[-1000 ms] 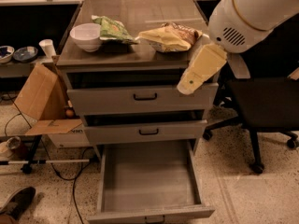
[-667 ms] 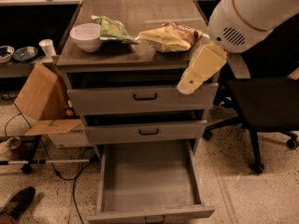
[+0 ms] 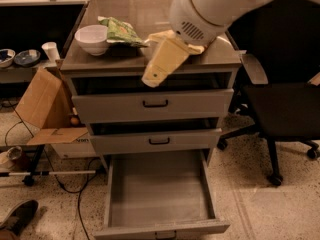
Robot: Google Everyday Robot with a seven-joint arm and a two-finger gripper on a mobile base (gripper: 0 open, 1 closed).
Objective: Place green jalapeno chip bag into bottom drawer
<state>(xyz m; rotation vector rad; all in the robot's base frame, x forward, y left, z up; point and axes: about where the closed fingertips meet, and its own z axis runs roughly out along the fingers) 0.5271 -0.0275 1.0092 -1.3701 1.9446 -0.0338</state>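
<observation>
Up-left of gripper [image 3: 154, 75], bag [image 3: 120, 31] ungrasped; hangs nearer than before, grip state untellable; below, drawer [image 3: 160, 199] open, ready.

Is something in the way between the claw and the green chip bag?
Nothing visible is. The claw hangs at the cabinet's front edge, just right of the green bag. The bowl sits on the bag's other side, to the left. The bottom drawer stands open below.
</observation>
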